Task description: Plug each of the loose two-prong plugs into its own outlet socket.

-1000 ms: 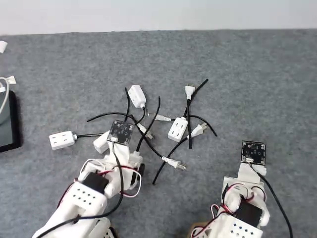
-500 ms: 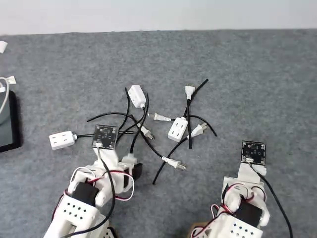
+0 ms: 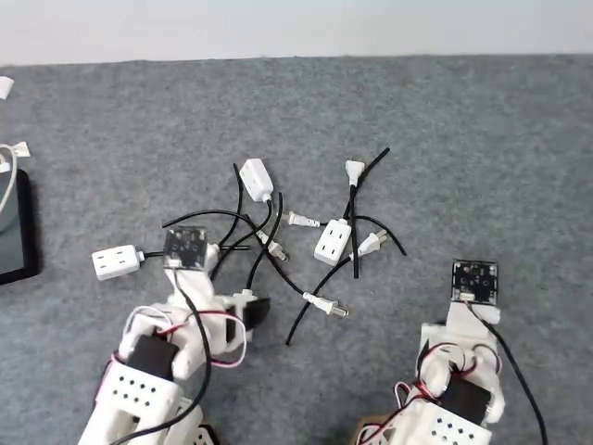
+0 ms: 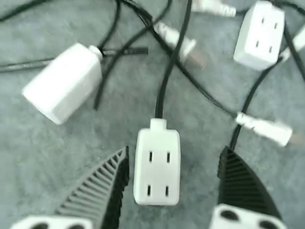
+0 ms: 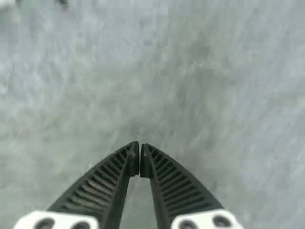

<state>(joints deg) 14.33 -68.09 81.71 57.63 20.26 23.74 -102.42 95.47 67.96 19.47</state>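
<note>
My left gripper (image 4: pixel 174 188) is open and low over the grey carpet, one finger on either side of a white outlet socket (image 4: pixel 157 167) that lies untouched, slots up, its black cord running away from me. A second socket (image 4: pixel 64 88) lies beyond it and a third (image 4: pixel 259 33) farther off. Loose two-prong plugs (image 4: pixel 264 129) (image 4: pixel 181 40) lie among the crossing cords. From above, sockets (image 3: pixel 116 262) (image 3: pixel 257 179) (image 3: pixel 332 243) and plugs (image 3: pixel 324 306) (image 3: pixel 355 169) (image 3: pixel 298 220) are scattered mid-table. My right gripper (image 5: pixel 139 152) is shut, empty, over bare carpet.
Black cords (image 3: pixel 269 241) criss-cross between the sockets. A dark tablet-like slab (image 3: pixel 14 232) lies at the left edge. The left arm (image 3: pixel 153 357) and right arm (image 3: pixel 454 399) sit at the near edge. Open carpet (image 3: pixel 482 148) stretches to the right.
My left arm has risen slightly and turned a little, its wrist camera shifting left over the cords. The right arm has not moved.
</note>
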